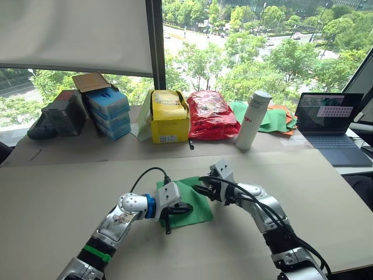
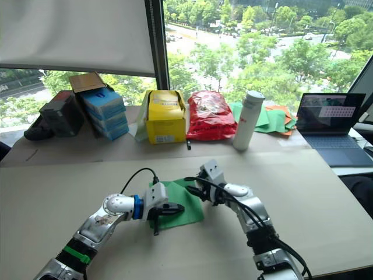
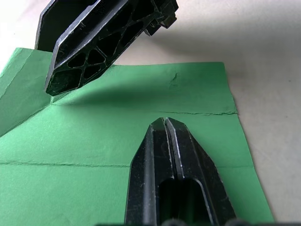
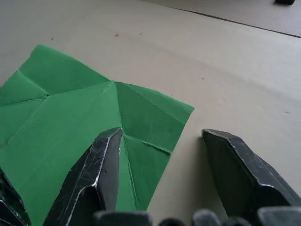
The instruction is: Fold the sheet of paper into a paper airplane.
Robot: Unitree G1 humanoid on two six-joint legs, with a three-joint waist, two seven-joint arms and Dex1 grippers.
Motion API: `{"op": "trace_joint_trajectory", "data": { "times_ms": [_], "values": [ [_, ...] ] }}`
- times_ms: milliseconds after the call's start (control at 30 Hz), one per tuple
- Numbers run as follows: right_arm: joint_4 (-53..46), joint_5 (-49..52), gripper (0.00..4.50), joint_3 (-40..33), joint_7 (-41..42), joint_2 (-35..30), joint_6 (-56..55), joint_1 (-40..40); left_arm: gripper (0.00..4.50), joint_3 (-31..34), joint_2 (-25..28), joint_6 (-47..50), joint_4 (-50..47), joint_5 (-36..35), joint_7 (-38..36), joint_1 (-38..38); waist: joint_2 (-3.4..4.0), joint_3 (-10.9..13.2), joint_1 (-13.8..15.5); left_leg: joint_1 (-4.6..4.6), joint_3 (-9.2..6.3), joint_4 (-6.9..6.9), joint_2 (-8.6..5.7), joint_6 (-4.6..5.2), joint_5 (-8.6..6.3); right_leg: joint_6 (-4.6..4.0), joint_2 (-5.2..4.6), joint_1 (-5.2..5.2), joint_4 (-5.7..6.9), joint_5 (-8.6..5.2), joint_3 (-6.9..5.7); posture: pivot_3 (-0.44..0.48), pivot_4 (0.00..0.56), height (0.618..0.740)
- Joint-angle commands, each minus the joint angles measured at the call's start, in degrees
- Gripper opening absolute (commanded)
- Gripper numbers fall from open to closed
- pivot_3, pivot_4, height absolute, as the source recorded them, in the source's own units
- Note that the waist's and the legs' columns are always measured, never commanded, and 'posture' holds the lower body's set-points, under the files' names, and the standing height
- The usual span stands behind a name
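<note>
Bright-green sheet of paper (image 1: 187, 201), creased

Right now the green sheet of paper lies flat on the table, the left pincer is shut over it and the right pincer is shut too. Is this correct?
Not quite: the right pincer is open, one finger on the sheet of paper and one off its edge, as the right wrist view shows. The left pincer is shut over it.

Daylight poured in through the big window (image 1: 256, 52) behind the counter (image 1: 52, 192), leaving the trees outside bright and slightly washed out while the lowered blind (image 1: 76, 32) glowed a soft grey. The counter was evenly lit, with only soft, short shadows under the arms. In the left wrist view a broad dark shadow lay across the sheet of paper (image 3: 197, 89), the nearest black fingers (image 3: 174, 179) looked slightly soft, and faint sheen ran along their edges.
</note>
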Motion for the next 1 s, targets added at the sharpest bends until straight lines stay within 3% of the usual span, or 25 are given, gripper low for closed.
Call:
{"op": "trace_joint_trajectory", "data": {
  "times_ms": [33,233,567,700,1000],
  "values": [
    [-1.66,0.75,2.14,-0.42,-0.68,0.81,0.17,0.51,0.0,-0.98,0.99,0.59,0.99,1.48,-0.55,1.4,0.0,0.0,-0.03,0.01,0.0,0.0,0.0,0.0,0.0,0.0,0.0,0.0,0.0,0.0,0.0,0.0,0.15,0.74],
    [-1.79,1.0,0.09,-1.14,-1.07,1.32,-1.03,0.39,0.0,-0.95,1.22,0.66,0.94,1.68,-0.59,1.54,0.0,0.0,-0.02,0.0,0.0,0.0,0.0,0.0,0.0,0.0,0.0,-0.01,0.0,0.0,0.0,0.0,0.15,0.74],
    [-11.8,0.01,0.02,0.63,0.42,1.11,-9.82,7.56,0.0,2.87,2.39,4.11,-2.58,-1.05,0.32,2.67,0.0,0.0,-0.03,0.0,0.0,-0.01,0.01,0.01,-0.01,0.0,0.01,-0.01,0.0,0.0,0.01,0.0,0.15,0.74],
    [-18.61,-4.71,0.02,4.6,-0.26,-1.35,-17.04,12.93,0.0,7.37,3.96,9.51,-8.15,-5.56,0.52,3.89,0.0,0.01,-0.11,-0.08,-0.01,-0.01,0.02,0.01,-0.01,0.01,0.01,-0.09,-0.01,-0.01,0.02,0.0,0.15,0.74],
    [-19.67,-21.19,0.02,13.32,-5.79,-5.94,-29.83,16.8,0.0,10.29,7.87,13.37,-10.86,-7.06,0.71,7.59,0.0,0.02,0.07,-0.08,0.01,0.01,-0.01,-0.14,0.08,0.02,0.08,-0.11,-0.01,-0.03,-0.03,0.0,0.15,0.74]
  ]
}}
